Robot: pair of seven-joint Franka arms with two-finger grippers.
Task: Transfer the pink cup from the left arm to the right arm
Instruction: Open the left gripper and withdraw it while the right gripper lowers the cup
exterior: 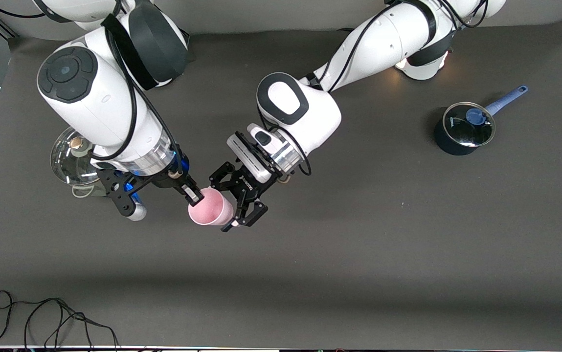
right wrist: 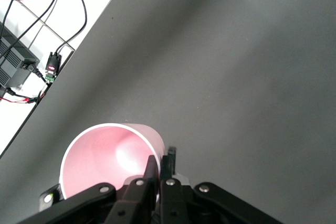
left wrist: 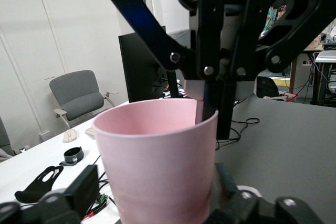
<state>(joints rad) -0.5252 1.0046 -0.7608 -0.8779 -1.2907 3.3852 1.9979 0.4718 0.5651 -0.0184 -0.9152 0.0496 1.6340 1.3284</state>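
The pink cup [exterior: 211, 207] is a small, plain, pale-pink plastic tumbler, slightly tapered, with no handle and nothing inside. It hangs tilted above the dark table, just left of centre in the front view, its open mouth turned toward the lower left. Its rim [right wrist: 113, 127] is a smooth, unbroken circle.

Small white lettering on the black body of the left gripper [exterior: 239, 196], too small to read, no other text, label or number legible
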